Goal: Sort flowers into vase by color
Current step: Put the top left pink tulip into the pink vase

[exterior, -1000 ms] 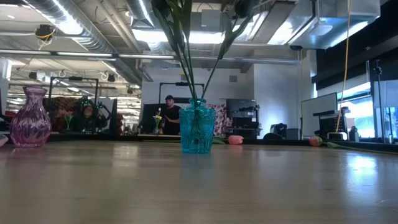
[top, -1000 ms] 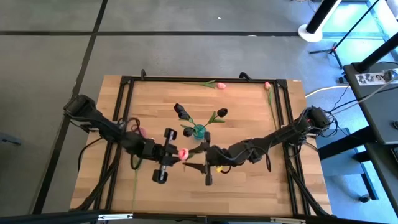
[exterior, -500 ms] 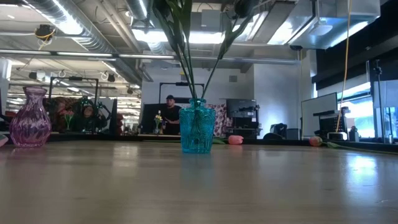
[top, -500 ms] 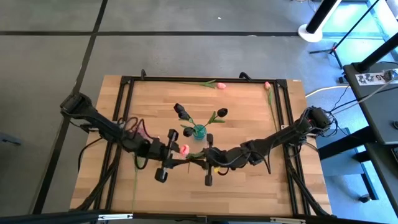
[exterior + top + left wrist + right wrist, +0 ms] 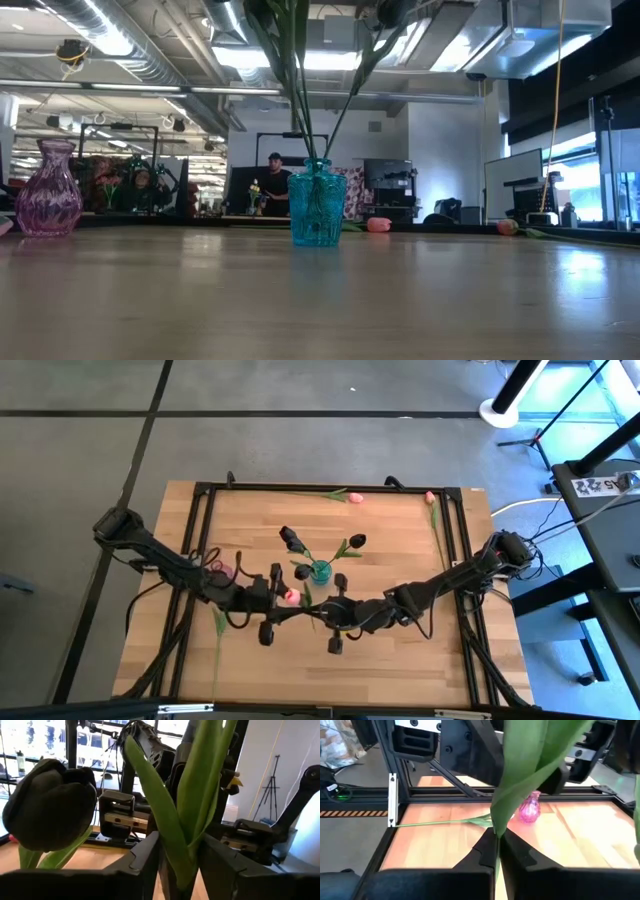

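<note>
A pink tulip with its head (image 5: 291, 597) up in the air hangs between my two grippers, near the table's middle. My right gripper (image 5: 496, 847) is shut on its green stem. My left gripper (image 5: 179, 867) stands open, one finger on either side of the same stem and leaves (image 5: 192, 805). The teal vase (image 5: 320, 571) just beyond holds dark tulips (image 5: 287, 537); one dark head (image 5: 50, 810) shows close by in the left wrist view. The pink vase (image 5: 222, 570) stands to the left. My right gripper pinches the pink tulip's stem (image 5: 496, 832) between its two shut fingertips, just under a leaf. The leaf rises above the fingers and the flower is clear of the table. My left gripper has the stem (image 5: 180, 870) in its gap; whether its fingers touch it I cannot tell.
Two pink tulips (image 5: 350, 496) (image 5: 430, 500) lie along the far edge, resting on their sides. Another green stem (image 5: 445, 822) lies flat on the wood near the left rail (image 5: 200, 560). A black frame (image 5: 330, 487) rims the table. People show in the room behind.
My right gripper has shut on the pink tulip's stem. My left gripper has shifted slightly toward the far edge, and the tulip's head has gone with it.
</note>
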Available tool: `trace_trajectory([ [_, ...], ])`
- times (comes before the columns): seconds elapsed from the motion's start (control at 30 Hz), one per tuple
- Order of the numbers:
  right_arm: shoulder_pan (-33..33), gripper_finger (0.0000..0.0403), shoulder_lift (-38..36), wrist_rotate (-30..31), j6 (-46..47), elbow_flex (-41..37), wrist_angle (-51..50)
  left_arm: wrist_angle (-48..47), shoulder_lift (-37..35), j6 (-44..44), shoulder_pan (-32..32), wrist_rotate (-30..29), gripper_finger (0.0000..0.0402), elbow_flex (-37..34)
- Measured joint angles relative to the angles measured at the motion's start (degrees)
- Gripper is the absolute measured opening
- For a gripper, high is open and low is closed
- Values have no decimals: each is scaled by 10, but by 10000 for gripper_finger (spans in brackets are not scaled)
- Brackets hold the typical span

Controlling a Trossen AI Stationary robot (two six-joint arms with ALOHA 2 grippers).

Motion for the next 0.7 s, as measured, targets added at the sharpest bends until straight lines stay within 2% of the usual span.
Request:
trace_trajectory([
  [0.1, 0, 13, 0, 10, 5, 0, -9, -11, -4, -3, 0, -10, 94, 0],
  [0.2, 0, 33, 0, 10, 5, 0, -15, -24, -4, -15, 3, -11, 39, 0],
  [0.27, 0, 59, 0, 9, 4, 0, -20, -33, -4, -16, 3, -11, 13, 0],
  [0.37, 0, 112, 0, 9, 4, 0, -20, -58, -14, -12, 1, -12, 7, 0],
  [0.47, 8, 165, -5, 9, 4, 0, -26, -163, -53, -5, -11, -32, 5, 13],
  [0.6, 35, 220, -24, 20, -8, 2, -31, -360, -123, 32, -68, -121, 4, 59],
  [0.7, 59, 243, -26, 59, -13, 1, -30, -500, -168, 46, -135, -271, 4, 91],
])
